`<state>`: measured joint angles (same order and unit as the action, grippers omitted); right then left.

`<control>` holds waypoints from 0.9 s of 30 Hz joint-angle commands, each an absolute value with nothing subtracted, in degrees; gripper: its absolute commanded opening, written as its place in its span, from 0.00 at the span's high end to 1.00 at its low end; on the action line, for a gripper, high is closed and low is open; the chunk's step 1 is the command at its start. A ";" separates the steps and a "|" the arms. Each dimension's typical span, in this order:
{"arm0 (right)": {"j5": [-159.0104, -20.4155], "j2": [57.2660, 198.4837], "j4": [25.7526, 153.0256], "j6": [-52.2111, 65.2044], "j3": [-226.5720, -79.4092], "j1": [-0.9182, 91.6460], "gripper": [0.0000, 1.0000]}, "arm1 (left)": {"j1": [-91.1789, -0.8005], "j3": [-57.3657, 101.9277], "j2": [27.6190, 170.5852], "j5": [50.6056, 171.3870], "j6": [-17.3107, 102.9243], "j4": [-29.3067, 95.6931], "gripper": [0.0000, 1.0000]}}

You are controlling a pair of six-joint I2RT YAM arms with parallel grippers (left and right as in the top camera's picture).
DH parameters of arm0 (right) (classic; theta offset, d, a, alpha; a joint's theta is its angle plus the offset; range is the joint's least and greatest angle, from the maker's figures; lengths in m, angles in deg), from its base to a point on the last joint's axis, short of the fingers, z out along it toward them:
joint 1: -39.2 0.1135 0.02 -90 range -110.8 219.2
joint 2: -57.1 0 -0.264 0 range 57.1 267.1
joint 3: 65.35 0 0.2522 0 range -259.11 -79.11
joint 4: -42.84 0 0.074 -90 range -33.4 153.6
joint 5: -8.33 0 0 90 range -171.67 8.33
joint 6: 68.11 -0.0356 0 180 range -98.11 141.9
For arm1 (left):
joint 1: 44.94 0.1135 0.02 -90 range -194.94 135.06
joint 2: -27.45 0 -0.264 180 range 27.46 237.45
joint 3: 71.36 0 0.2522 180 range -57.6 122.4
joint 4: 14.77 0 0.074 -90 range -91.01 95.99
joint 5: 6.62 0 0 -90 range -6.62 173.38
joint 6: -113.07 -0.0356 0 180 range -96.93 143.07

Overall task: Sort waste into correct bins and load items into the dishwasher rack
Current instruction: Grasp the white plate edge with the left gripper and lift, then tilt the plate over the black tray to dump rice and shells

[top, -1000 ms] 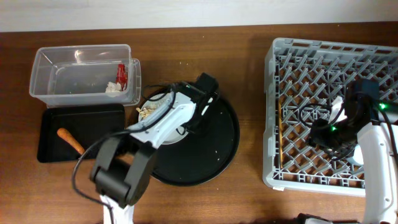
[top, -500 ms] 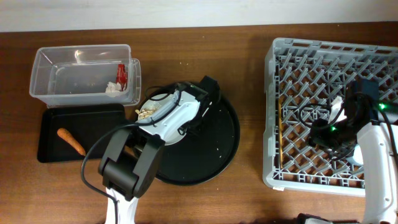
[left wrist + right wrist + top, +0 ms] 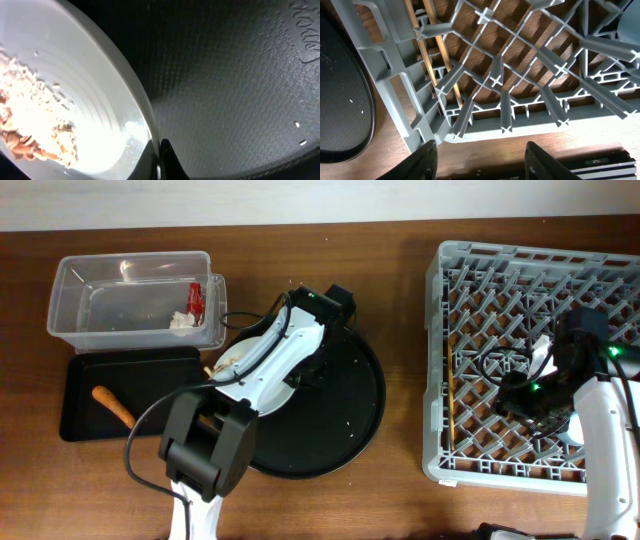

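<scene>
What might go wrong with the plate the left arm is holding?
The left claw pinches only the thin rim of the pale round plate, so it might slip. The beige crumbly food scraps lie loose on it and might spill onto the large round black tray below.

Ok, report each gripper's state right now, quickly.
Left gripper: closed on the rim of the plate.
Right gripper: open, holding nothing, above the rack.

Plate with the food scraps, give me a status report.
Left gripper shut on plate rim, scraps on it. Right gripper open over dishwasher rack corner. Nothing seen blocking.
</scene>
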<state>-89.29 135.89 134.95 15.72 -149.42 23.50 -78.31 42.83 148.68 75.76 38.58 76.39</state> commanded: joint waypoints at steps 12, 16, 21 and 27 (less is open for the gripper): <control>-88.50 135.03 134.88 15.74 -149.29 23.80 0.44 | -61.56 43.66 134.17 71.57 42.71 85.49 1.00; -88.50 135.03 134.80 15.74 -149.29 23.80 0.44 | -55.29 41.38 134.13 71.76 41.33 85.49 1.00; -88.48 135.03 134.84 15.74 -149.29 23.80 0.44 | -48.93 34.61 134.13 81.47 30.80 75.76 1.00; -87.63 135.03 135.02 15.70 -149.29 23.80 0.44 | -38.98 34.26 134.13 106.56 12.74 75.58 0.99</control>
